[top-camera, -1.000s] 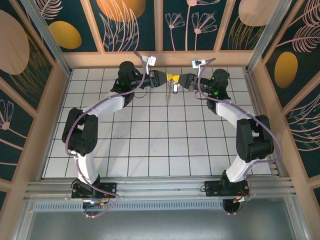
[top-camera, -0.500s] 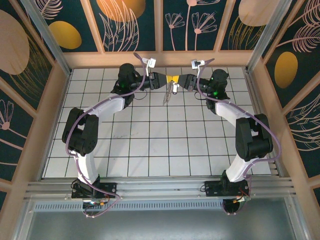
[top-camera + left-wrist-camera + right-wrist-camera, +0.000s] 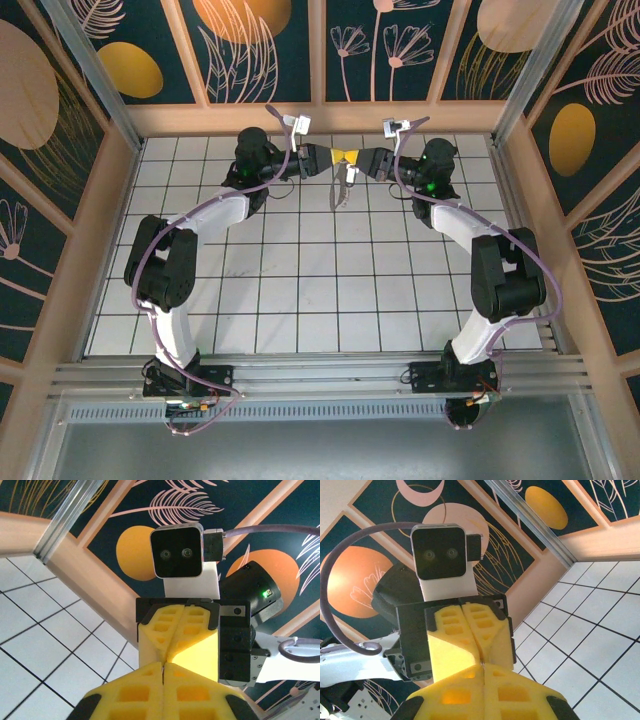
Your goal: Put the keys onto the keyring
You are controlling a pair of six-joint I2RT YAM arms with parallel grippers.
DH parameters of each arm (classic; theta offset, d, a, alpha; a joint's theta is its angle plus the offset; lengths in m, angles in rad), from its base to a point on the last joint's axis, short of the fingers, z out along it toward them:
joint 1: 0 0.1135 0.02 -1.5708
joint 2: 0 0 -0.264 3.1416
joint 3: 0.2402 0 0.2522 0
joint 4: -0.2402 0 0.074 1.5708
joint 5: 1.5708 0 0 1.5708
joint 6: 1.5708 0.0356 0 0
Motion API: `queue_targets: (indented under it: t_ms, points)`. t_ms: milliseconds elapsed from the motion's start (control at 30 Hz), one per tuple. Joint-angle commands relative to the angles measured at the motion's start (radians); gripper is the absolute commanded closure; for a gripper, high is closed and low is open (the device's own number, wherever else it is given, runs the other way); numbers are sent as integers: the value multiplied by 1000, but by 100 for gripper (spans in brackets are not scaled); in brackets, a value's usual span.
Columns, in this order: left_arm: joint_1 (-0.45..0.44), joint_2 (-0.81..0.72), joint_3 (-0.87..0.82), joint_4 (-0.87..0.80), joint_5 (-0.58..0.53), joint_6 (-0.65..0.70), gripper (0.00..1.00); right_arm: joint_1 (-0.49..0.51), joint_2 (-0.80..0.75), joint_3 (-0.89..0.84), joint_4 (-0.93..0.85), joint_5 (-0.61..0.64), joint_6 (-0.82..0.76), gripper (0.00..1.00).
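Seen from above, your left arm (image 3: pixel 165 265) is bolted at 7 o'clock and your right arm (image 3: pixel 505 280) at 5 o'clock on the near edge of the table (image 3: pixel 300 300). Both reach to 12 o'clock, just before the far wall (image 3: pixel 320 118). There the left gripper (image 3: pixel 339 156) and right gripper (image 3: pixel 353 157) meet tip to tip, left at 9 o'clock, right at 3. The keyring (image 3: pixel 341 188) runs from their junction toward 6 o'clock; you cannot tell which one carries it.

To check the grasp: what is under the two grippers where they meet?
A slim silvery piece, probably the keyring, over white tiles. Its held end is covered by yellow fingers.
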State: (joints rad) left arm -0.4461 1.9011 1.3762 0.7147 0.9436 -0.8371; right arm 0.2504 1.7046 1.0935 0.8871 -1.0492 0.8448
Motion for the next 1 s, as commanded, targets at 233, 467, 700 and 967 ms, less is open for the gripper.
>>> queue_targets:
  t_ms: [233,467,700,967]
  points:
    - [-31,-18,-52,123,-9,-29,100,7,-34,9,69,12,7,98]
    - [-31,-83,-158,267,-74,-119,100,-44,-121,-86,135,53,40,66]
    - [-36,-145,-213,327,-85,-158,100,-77,-243,-251,164,93,3,61]
    - [-49,-174,-205,323,-63,-164,100,-61,-322,-373,165,83,-87,52]
